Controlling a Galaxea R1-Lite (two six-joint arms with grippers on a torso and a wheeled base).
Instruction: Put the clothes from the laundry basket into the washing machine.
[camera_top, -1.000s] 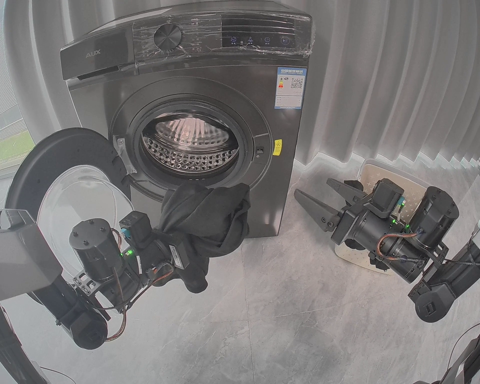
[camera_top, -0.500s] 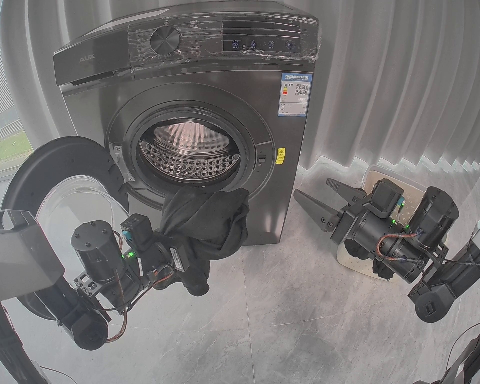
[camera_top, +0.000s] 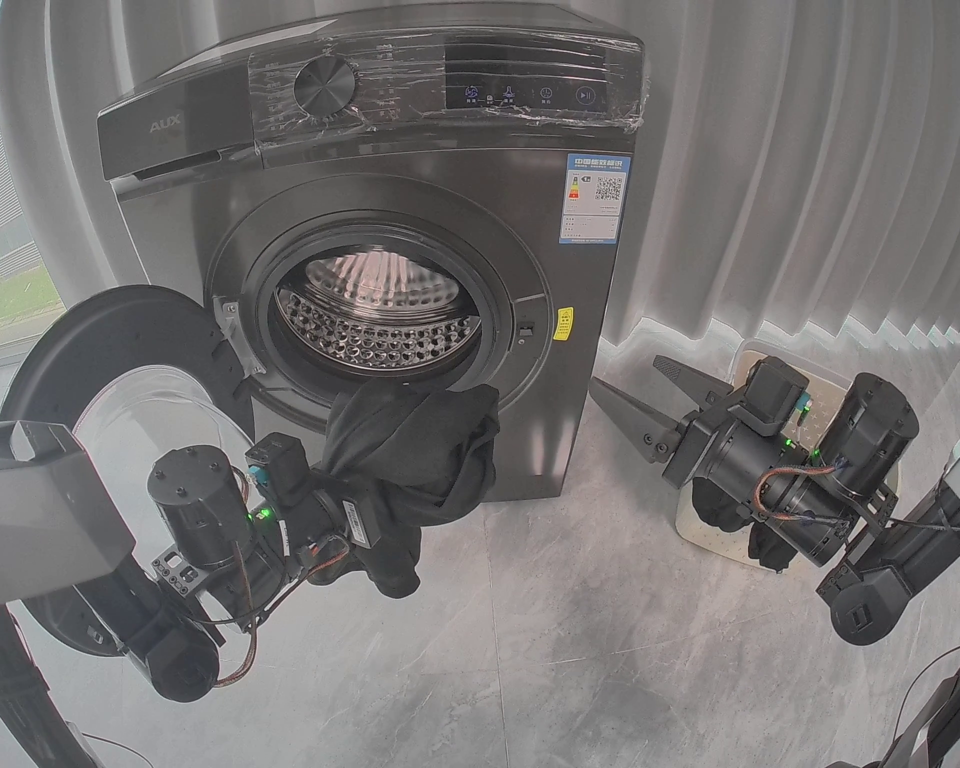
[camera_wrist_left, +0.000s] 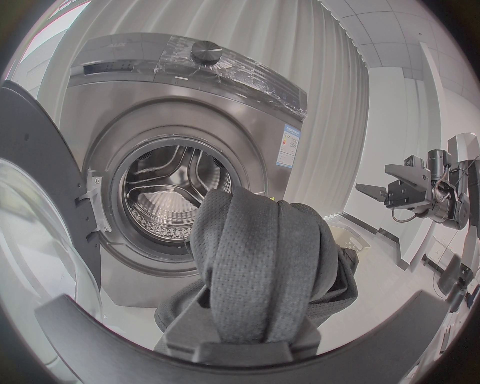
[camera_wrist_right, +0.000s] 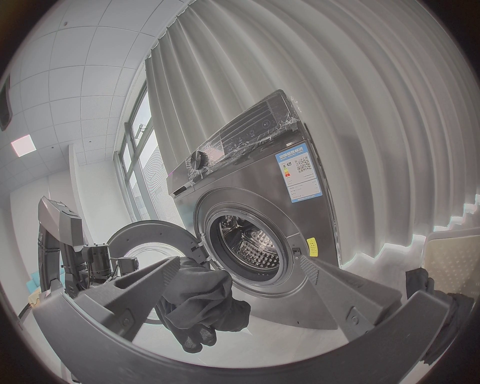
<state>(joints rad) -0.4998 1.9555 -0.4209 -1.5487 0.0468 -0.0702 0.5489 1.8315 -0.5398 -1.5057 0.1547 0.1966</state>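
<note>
A dark garment (camera_top: 415, 450) hangs bunched at centre frame, just below the washing machine (camera_top: 400, 180) and its open, seemingly empty drum (camera_top: 375, 300), clamped in the left claw (camera_top: 372, 515), while at right the right claw (camera_top: 650, 400) is spread wide and empty beside the laundry basket (camera_top: 800, 375), where more dark clothes (camera_top: 715, 505) wait, so loading looks barely begun.

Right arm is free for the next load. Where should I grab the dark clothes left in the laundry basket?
Probably the bunched fold of the dark clothes spilling over the near rim of the laundry basket. Bring the open right gripper down from above: that fold stands clear of the wall.
</note>
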